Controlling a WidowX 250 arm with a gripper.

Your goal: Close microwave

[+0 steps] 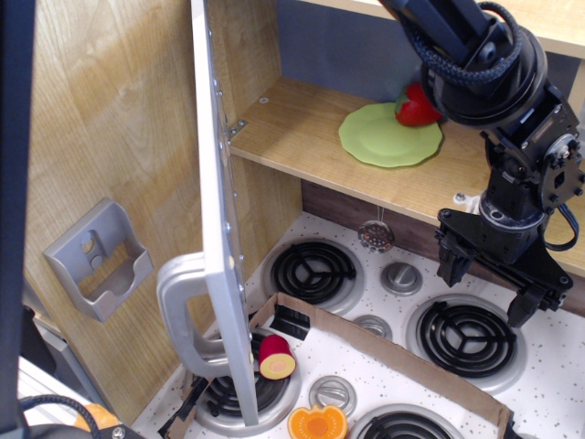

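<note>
The microwave is a wooden compartment [302,137] above the toy stove. Its wide grey door [222,229] stands swung open toward me, seen nearly edge-on, with the big silver D-shaped handle [187,315] at its lower left. Inside lie a green plate [388,137] and a red toy fruit [416,110]. My gripper [489,288] hangs at the right, above the right back burner, well apart from the door. Its two black fingers are spread and hold nothing.
A small grey holder [99,261] is fixed to the left wooden wall. The stove has black coil burners [315,273] and silver knobs [400,277]. A cardboard strip [384,347], a red-yellow toy piece [276,357] and an orange toy slice [317,424] lie on the stove.
</note>
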